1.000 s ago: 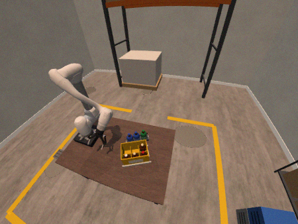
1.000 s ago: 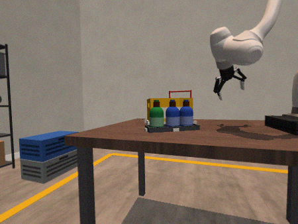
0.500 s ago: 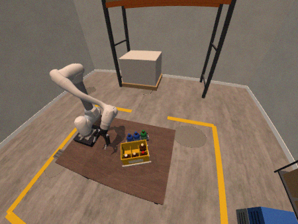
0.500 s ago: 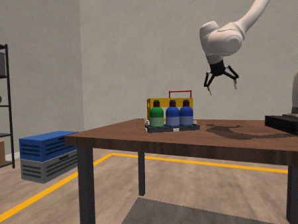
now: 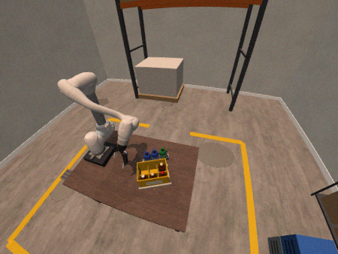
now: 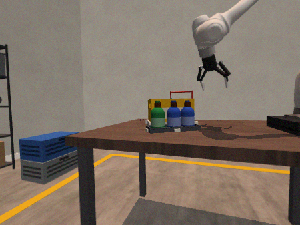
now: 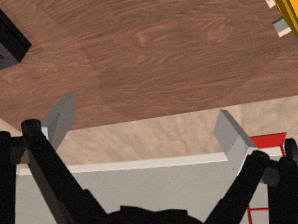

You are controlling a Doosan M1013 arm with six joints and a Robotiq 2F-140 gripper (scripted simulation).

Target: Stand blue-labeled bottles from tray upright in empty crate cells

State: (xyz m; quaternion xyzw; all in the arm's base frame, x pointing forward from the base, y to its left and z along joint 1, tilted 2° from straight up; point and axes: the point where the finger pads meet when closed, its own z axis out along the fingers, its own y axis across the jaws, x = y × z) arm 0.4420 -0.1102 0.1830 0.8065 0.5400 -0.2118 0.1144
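Brown wood grain all across the tabletop (image 5: 113, 192) (image 6: 187, 141) (image 7: 165, 55), level, with dark, square legs (image 6: 87, 186) beneath. In the top view, carries a yellow crate (image 5: 142, 184) (image 6: 183, 102) (image 7: 293, 9) at about 3 o'clock from the middle, upright and level. Just beside that, toward 12 o'clock, bears a low dark tray (image 5: 167, 157) (image 6: 160, 130), lying flat. Along the crate's 6 o'clock side, shows a thin pale strip (image 5: 159, 186). Toward 10 o'clock, near the edge, supports the arm's black base plate (image 5: 102, 162) (image 6: 283, 126) (image 7: 10, 42), well apart from crate and tray. In the exterior view, takes a dark shadow between tray and base plate.

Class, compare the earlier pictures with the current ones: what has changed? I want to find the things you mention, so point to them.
In the exterior view, the open gripper (image 5: 125, 165) (image 6: 215, 87) (image 7: 147, 114) has moved left, toward the crate (image 5: 153, 182) (image 6: 151, 110), and turned. Nothing was grasped or released. The crate, the two blue bottles (image 5: 147, 155) (image 5: 154, 154) (image 6: 173, 116) (image 6: 187, 116) and the green bottle (image 5: 162, 153) (image 6: 157, 117) stayed put.
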